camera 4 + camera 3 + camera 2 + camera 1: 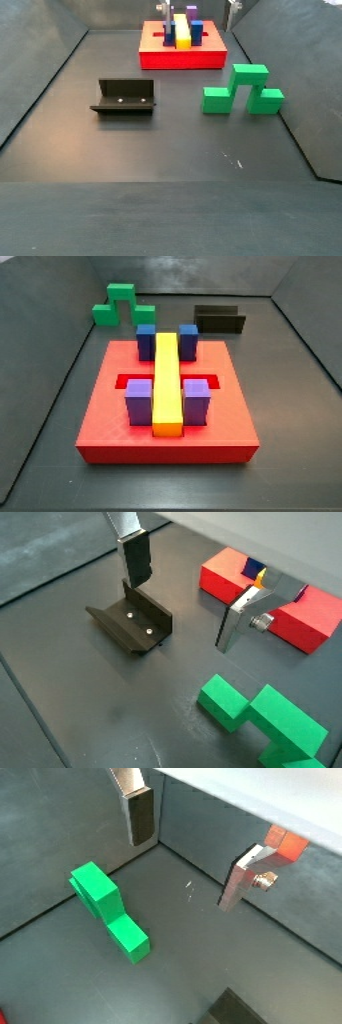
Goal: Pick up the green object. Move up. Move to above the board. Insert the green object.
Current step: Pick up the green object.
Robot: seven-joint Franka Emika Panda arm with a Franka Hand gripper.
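Green object sits free nr bench edge; gripper, fingers apart, empty, probably high above — crooked grab could knock it.

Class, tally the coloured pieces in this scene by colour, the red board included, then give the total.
Red board: 1
Yellow bar: 1
Blue blocks: 2
Purple blocks: 2
Green object: 1
Total: 7
The end effector hangs open above the floor, holding nothing.
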